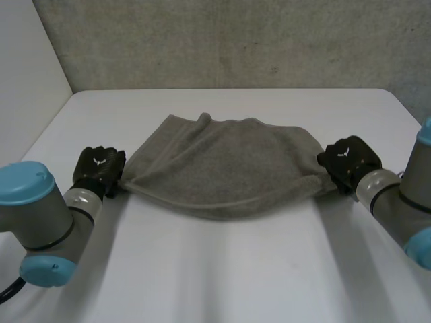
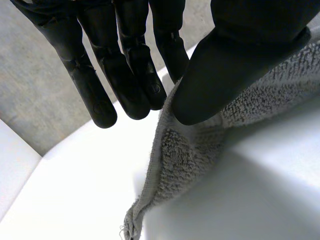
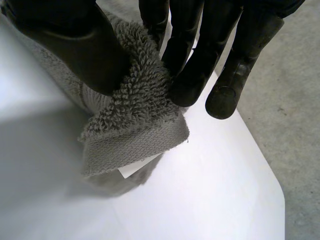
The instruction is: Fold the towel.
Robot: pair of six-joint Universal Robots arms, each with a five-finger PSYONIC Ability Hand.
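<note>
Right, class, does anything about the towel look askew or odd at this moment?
The towel is not lying flat: its near edge sags in a curve between the left hand and the right hand, each pinching a near corner, and its far edge is rumpled into a small peak. No tear shows.

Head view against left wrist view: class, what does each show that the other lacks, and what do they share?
Head view adds: the whole towel stretched between the left hand and right hand, each at one end. Left wrist view adds: the left thumb pinching the towel's edge against straight fingers, a corner dangling beyond the thumb. Shared: towel, left hand, white table.
</note>
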